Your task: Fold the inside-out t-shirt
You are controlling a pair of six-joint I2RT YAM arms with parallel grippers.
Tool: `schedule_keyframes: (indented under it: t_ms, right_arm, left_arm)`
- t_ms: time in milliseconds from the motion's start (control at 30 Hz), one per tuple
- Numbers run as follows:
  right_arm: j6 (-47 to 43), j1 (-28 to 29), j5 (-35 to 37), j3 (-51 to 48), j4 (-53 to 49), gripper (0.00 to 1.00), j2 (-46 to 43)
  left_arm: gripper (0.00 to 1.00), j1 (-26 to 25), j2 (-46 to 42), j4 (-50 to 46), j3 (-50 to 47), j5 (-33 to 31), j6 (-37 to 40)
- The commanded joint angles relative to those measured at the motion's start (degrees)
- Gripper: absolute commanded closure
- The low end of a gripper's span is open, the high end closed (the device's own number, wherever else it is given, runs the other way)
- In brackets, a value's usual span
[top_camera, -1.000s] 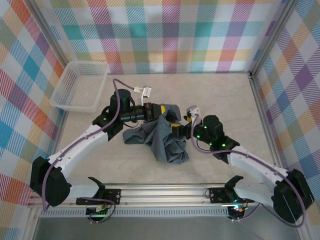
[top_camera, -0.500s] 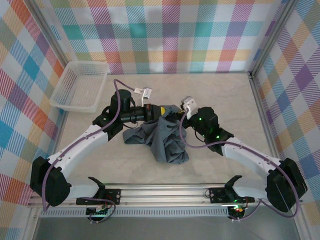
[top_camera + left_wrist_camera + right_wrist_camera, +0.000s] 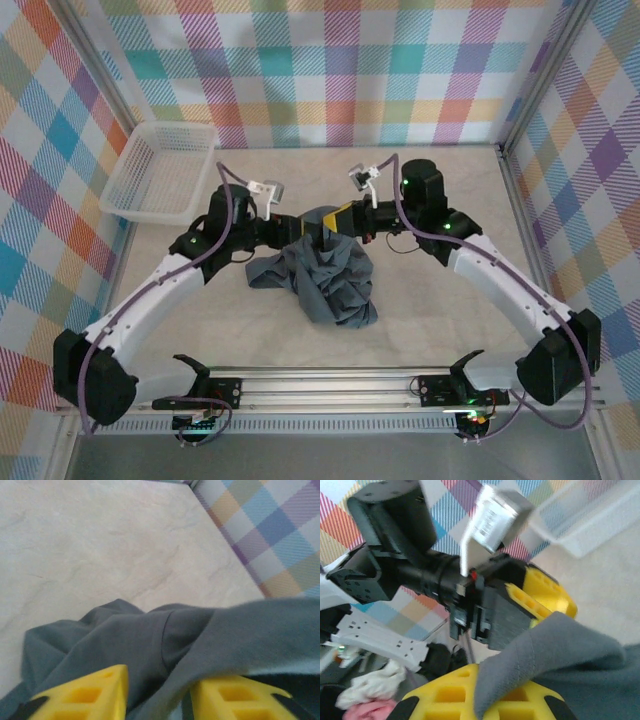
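Pinching the shirt at its 12 o'clock edge, my right end effector is clamped tight. My left end effector is apart, with cloth loose between. Shirt's a crumpled heap mid-desk. No fold done yet, I reckon.

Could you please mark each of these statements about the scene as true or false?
1. The shirt lies flat and spread out. False: the shirt is bunched in a wrinkled heap.
2. The right gripper pinches shirt cloth. True: the right gripper is shut on a fold.
3. The shirt sits in the basket. False: it lies on the table, apart from the basket.
4. The basket stands in the table's far left corner. True.
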Motion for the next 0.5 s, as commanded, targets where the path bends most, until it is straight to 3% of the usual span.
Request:
schedule_keyframes:
  t_ms: [0,67,167,300,367,467]
  right_arm:
    - [7.3,-0.7,-2.9,2.3,-5.2,1.0,2.1]
    - [8.1,-0.9,-1.3,3.1,-5.8,1.0,3.3]
    - [9.1,-0.8,-0.5,3.9,-6.1,1.0,4.6]
    - [9.8,-0.8,-0.1,4.3,-6.3,1.0,5.2]
    - [9.8,-0.8,0.8,4.2,-6.5,1.0,5.0]
    - [10.1,-0.8,1.2,4.2,-6.8,1.0,4.9]
  left_arm:
    - [0.47,0.2,-5.7,0.8,-1.5,-1.0,1.6]
    - [0.44,-2.2,-8.0,-0.2,-2.6,-1.9,1.9]
    - [0.45,-9.5,-11.8,-3.1,-3.7,-12.9,-0.3]
    - [0.84,-20.5,-10.8,-4.4,-1.7,-27.0,-6.1]
    - [0.92,-23.1,-7.9,-4.5,-0.1,-30.2,-10.9]
    - [0.94,-23.2,-0.6,-8.2,3.5,-30.7,-19.5]
